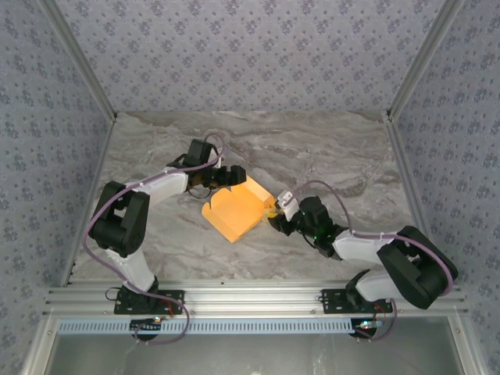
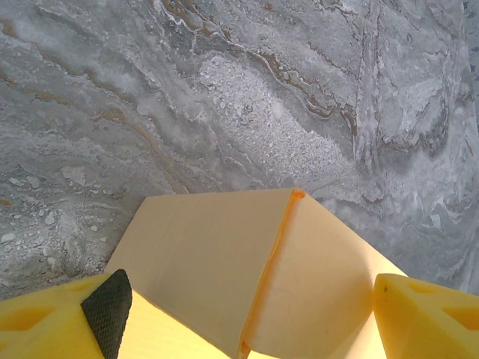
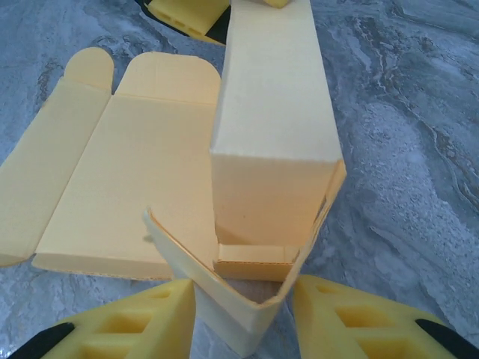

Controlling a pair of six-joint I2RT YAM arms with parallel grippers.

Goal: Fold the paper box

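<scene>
Card is half-formed: I see the paper box [image 1: 234, 209] sitting mid-way across the marble table [image 1: 336, 156], one long panel raised along a crease and the end flaps by my right gripper bent up in a V. My left gripper [image 1: 228, 175] stands wide open, straddling the box's far edge. My right gripper [image 1: 275, 214] flanks the near-right end flaps, partly closed; I cannot tell whether it pinches them.

Both our arms reach in toward the middle, left gripper [image 1: 226, 176] [image 2: 262, 321] spread wide, right gripper [image 1: 275, 213] [image 3: 243, 318] fingers only partway apart.
</scene>
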